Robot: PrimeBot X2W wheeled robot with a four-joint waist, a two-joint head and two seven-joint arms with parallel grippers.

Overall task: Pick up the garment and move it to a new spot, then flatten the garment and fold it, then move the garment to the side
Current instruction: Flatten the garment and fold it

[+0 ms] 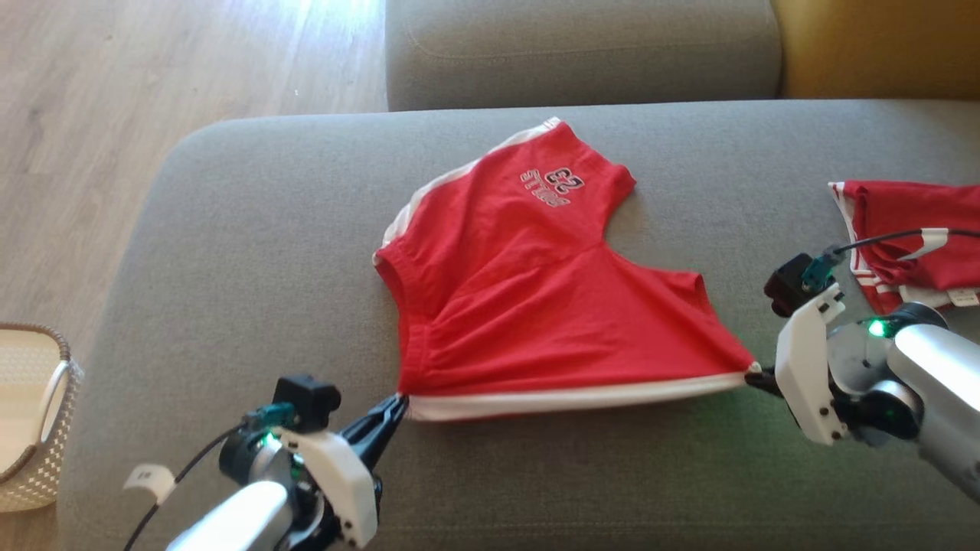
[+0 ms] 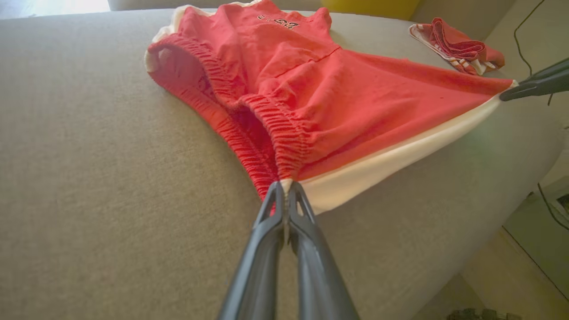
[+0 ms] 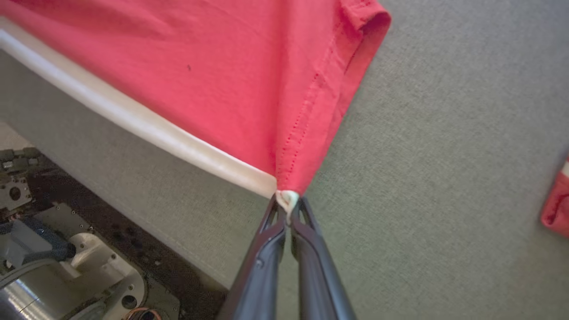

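A pair of red shorts (image 1: 536, 306) lies spread across the middle of a grey couch seat (image 1: 230, 268), its white side stripe (image 1: 574, 398) drawn taut along the near edge between the robot's two arms. The left pincer (image 1: 394, 405) is clamped shut on the waistband end of that stripe, and the right pincer (image 1: 754, 376) is closed on the leg-hem corner at the other end. The cloth looks thin, light and wholly limp: it wrinkles wherever it is not under tension, and the gathered elastic waistband (image 2: 284, 133) bunches up near the left grip. Such fabric will likely hold a shape only while stretched or laid flat. Corners and sewn edges, where hem and stripe double the layers, seem the surest places to pinch; a grip mid-panel would probably gather loose folds. A second red garment (image 1: 911, 229) lies bunched well apart at the right, and a woven basket (image 1: 31, 428) stands on the floor (image 1: 115, 92) to the left.
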